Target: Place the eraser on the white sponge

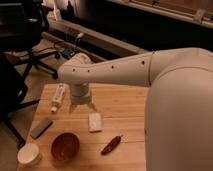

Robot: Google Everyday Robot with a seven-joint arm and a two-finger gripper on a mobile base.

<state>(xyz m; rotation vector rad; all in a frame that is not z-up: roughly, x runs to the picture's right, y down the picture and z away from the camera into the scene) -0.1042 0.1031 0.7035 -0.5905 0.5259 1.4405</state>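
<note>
My pincer [81,106] hangs over the wooden table [125,105], a little behind the white sponge [95,122]. Its two fingers are spread apart and there is nothing between them. The eraser [41,127] lies flat on the wood near the left edge, well apart from the sponge, and I am not touching it.

I judge the task barely begun. The eraser is not yet grasped, lifted or carried, and setting it down on the sponge comes after all that. Right now I am much closer to the sponge than to the eraser, so my first move has to take me over to that dark bar.

On the table I count:
- one eraser
- one white sponge
- one red bowl [65,146], between the two and nearer the camera
- one white cup [29,154], beside the bowl at the corner
- one dark red chili pepper [111,145]
- one white bottle [58,96], lying on its side toward the back left

There is one arm and one pincer, mine.
</note>
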